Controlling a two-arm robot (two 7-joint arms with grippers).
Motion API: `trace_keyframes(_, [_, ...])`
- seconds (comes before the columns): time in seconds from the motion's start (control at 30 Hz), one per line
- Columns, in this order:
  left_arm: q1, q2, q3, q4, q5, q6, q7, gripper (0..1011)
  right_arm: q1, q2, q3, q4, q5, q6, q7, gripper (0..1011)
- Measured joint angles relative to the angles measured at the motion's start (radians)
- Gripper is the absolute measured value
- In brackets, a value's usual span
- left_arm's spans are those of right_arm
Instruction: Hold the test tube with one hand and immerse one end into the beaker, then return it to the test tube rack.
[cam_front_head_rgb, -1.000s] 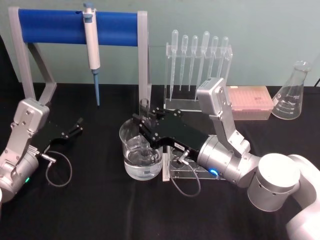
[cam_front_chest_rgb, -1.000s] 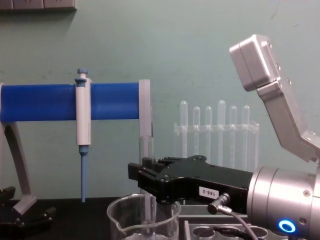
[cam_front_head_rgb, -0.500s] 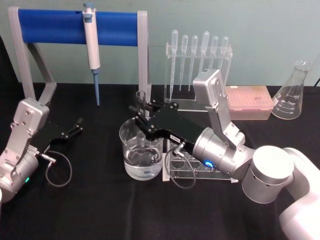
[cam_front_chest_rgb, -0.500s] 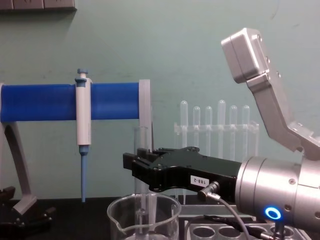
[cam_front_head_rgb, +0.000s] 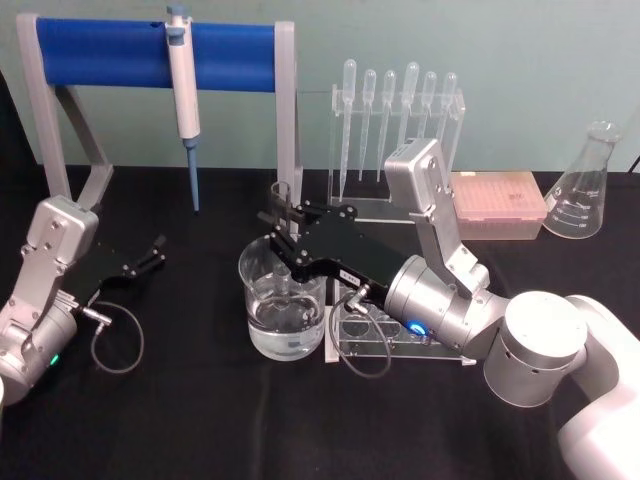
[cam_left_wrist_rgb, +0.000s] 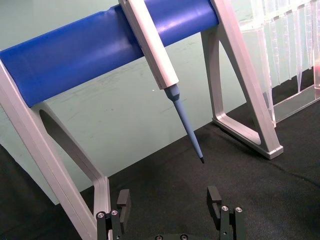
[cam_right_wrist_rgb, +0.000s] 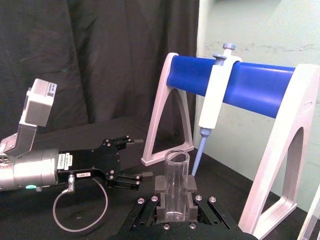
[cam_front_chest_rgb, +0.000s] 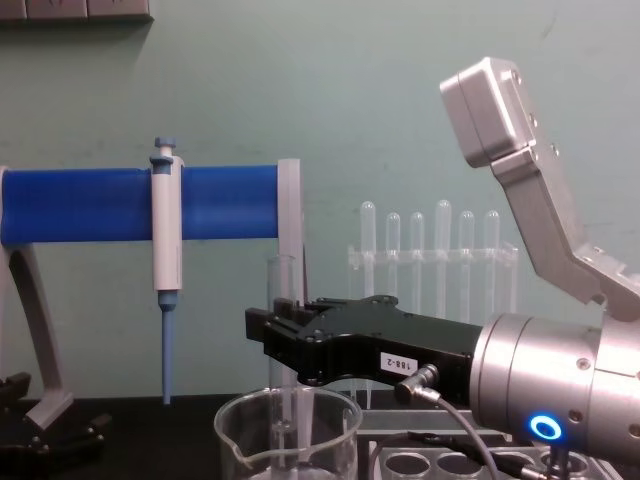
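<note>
Right tool (cam_front_head_rgb: 282, 228) was clamped on the test tube (cam_front_head_rgb: 282, 197), upright with its bottom end down inside the beaker (cam_front_head_rgb: 270, 320); left tool (cam_front_head_rgb: 150, 255) hung idle above the desk, fingers apart. I'd have moved it dead vertical, off the glass wall, clearing the rim before heading for the rack (cam_front_chest_rgb: 400, 462)

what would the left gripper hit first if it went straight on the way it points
Probably the pipette's blue tip, hanging just ahead of the open left gripper; it might slip under it, depth is unclear.
</note>
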Motion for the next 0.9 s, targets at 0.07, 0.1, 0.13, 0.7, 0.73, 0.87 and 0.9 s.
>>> trace_keyframes(0.07, [0.000,0.000,0.000,0.000,0.000,0.000,0.000,1000,0.000,0.000,0.000,0.000,0.000,0.000,0.000,234])
trace_keyframes(0.1, [0.000,0.000,0.000,0.000,0.000,0.000,0.000,1000,0.000,0.000,0.000,0.000,0.000,0.000,0.000,234])
trace_keyframes(0.13, [0.000,0.000,0.000,0.000,0.000,0.000,0.000,1000,0.000,0.000,0.000,0.000,0.000,0.000,0.000,234])
trace_keyframes(0.7, [0.000,0.000,0.000,0.000,0.000,0.000,0.000,1000,0.001,0.000,-0.001,0.000,0.001,0.000,-0.001,234])
trace_keyframes(0.73, [0.000,0.000,0.000,0.000,0.000,0.000,0.000,1000,0.001,0.000,-0.001,0.000,0.001,0.000,-0.001,234])
trace_keyframes(0.87, [0.000,0.000,0.000,0.000,0.000,0.000,0.000,1000,0.001,0.000,-0.001,0.000,0.001,0.000,-0.001,234])
trace_keyframes(0.9, [0.000,0.000,0.000,0.000,0.000,0.000,0.000,1000,0.001,0.000,-0.001,0.000,0.001,0.000,-0.001,234])
